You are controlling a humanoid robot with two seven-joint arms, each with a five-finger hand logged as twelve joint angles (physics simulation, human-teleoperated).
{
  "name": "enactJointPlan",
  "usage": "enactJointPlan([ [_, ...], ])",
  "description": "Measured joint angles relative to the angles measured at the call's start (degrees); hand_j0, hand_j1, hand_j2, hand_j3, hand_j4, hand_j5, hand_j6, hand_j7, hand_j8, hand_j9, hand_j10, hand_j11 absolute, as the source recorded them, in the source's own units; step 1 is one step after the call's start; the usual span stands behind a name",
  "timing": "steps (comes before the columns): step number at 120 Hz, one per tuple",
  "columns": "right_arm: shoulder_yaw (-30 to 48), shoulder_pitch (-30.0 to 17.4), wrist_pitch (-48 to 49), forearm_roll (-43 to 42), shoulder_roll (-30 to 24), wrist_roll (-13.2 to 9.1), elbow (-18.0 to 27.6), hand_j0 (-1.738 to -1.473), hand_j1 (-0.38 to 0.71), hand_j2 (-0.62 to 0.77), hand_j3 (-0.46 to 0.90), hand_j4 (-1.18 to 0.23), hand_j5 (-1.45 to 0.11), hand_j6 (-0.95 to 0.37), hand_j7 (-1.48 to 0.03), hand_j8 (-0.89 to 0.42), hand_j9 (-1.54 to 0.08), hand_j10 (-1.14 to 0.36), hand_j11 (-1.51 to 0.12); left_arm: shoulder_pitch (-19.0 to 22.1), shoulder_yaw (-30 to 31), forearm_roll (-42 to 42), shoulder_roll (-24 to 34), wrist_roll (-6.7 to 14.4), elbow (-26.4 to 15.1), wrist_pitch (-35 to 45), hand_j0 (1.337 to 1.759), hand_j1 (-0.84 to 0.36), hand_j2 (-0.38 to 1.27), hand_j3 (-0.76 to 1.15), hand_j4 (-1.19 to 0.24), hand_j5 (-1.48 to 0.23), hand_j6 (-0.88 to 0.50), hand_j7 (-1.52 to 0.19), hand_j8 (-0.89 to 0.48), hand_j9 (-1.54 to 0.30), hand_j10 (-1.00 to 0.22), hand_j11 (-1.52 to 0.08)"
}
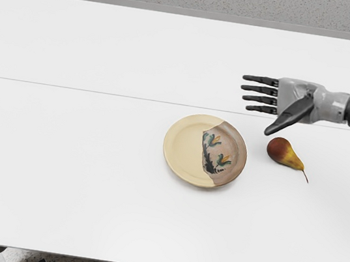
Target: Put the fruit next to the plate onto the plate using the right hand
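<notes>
The pear (284,152) lies on its side on the white counter (57,173), just to the right of the plate (182,146) and not on it; a narrow strip of counter shows between them. Its rounded red-brown end faces the plate, while its yellow neck and thin stem point away toward the lower right.

The plate is round and cream, with a brownish band on its right side carrying a painted plant-and-bird motif, and nothing lies on it.

The right hand (285,98) sits farther back than the pear, its arm entering from the right edge. It is released and grasps nothing: 4 dark fingers (259,89) stretch level toward the left, and the thumb slants down toward the pear without touching it.
</notes>
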Motion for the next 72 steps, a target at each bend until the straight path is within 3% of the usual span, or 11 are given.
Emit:
enactJointPlan([
  [26, 0.1, 1.1, 0.0, -1.5, -1.1, 0.0, 0.0, -1.658, -0.35, 0.00, 0.00, 0.00, 0.00, 0.00, 0.00, 0.00, 0.00, 0.00, 0.00, 0.0, 0.0, 0.0, 0.0, 0.0, 0.0, 0.0, 1.658, 0.35, 0.00, 0.00, 0.00, 0.00, 0.00, 0.00, 0.00, 0.00, 0.00, 0.00],
  [58, 1.9, 5.6, 0.0, -18.1, -5.9, 0.7, 1.4, -1.658, -0.35, 0.00, 0.00, 0.00, 0.00, 0.00, 0.00, 0.00, 0.00, 0.00, 0.00, 0.0, 0.0, 0.0, 0.0, 0.0, 0.0, 0.0, 1.658, 0.35, 0.00, 0.00, 0.00, 0.00, 0.00, 0.00, 0.00, 0.00, 0.00, 0.00],
  [64, 2.2, 5.8, 0.0, -20.9, -6.8, 1.4, 3.2, -1.658, -0.35, 0.00, 0.00, 0.00, 0.00, 0.00, 0.00, 0.00, 0.00, 0.00, 0.00, 0.0, 0.0, 0.0, 0.0, 0.0, 0.0, 0.0, 1.658, 0.35, 0.00, 0.00, 0.00, 0.00, 0.00, 0.00, 0.00, 0.00, 0.00, 0.00],
  [72, 2.3, 5.8, 0.0, -23.8, -10.5, 2.0, 9.9, -1.658, -0.35, 0.00, 0.00, 0.00, 0.00, 0.00, 0.00, 0.00, 0.00, 0.00, 0.00, 0.0, 0.0, 0.0, 0.0, 0.0, 0.0, 0.0, 1.658, 0.35, 0.00, 0.00, 0.00, 0.00, 0.00, 0.00, 0.00, 0.00, 0.00, 0.00],
])
